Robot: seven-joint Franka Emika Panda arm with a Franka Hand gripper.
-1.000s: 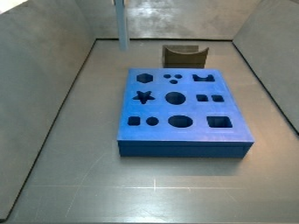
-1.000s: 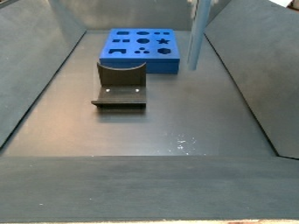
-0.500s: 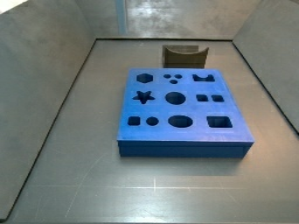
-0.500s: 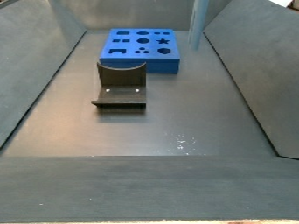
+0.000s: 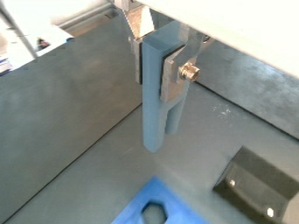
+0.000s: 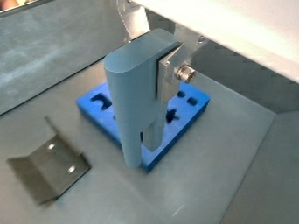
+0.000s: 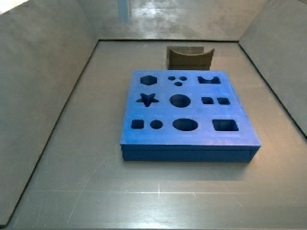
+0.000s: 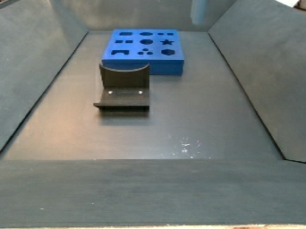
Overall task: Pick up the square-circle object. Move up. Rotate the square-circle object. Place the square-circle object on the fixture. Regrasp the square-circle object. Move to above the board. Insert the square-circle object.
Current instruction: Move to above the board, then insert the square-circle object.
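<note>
Square-circle object (image 5: 158, 96) clamped vertically in pincer (image 5: 163, 63), now lifted nearly clear of both side views (move-up step apparently finishing), board (image 7: 189, 112) at six o'clock below.

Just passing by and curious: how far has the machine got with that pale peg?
Picked up and raised: in both wrist views the hand grips the square-circle object, hanging upright high above the floor. The fixture is bare, so placing it there and regrasping are left. Every hole in the board looks open, so insertion remains too.
</note>
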